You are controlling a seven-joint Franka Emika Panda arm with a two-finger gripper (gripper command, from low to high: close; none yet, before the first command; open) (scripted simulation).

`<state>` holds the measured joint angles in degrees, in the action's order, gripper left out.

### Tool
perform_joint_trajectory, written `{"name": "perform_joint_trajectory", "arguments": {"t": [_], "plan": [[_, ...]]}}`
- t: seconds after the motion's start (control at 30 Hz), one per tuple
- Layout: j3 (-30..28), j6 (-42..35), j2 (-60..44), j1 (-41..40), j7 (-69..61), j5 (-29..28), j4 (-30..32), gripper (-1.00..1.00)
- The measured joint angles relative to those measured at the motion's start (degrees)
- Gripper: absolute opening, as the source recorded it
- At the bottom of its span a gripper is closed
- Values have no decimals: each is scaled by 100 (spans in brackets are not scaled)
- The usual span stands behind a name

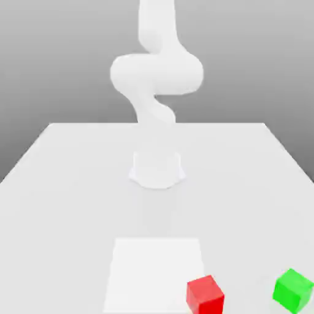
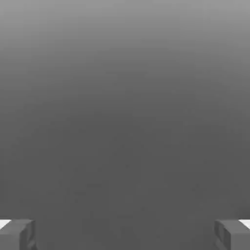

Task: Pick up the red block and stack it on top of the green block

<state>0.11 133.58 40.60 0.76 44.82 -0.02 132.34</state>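
- Now, the red block (image 1: pixel 205 296) sits at the exterior view's bottom edge, right of centre; the green block (image 1: pixel 293 291) lies at lower right — well apart on the desk (image 1: pixel 80 214).
- The hand (image 2: pixel 125 235) is spread wide, nothing between its fingers.
- Best to turn it square to the red faces (they look slightly twisted), then descend straight.
- Red's sides run askew to the frame; being roughly cubic, it has no clear long axis.

In the exterior view, we see the arm (image 1: pixel 157 73) upright at upper centre; in the hand view, the gripper (image 2: pixel 125 235) stands open.
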Motion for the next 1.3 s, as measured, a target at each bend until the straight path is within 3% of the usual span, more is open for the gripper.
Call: {"name": "perform_joint_trajectory", "arguments": {"t": [0.83,1.0,1.03,1.3], "plan": [[271,1795,-5230,602,-935,-130,559,0],[231,2544,-6268,658,-895,-251,458,0],[216,2663,-6412,671,-885,-264,436,-100],[229,2550,-6279,662,-896,-249,459,-100]]}}
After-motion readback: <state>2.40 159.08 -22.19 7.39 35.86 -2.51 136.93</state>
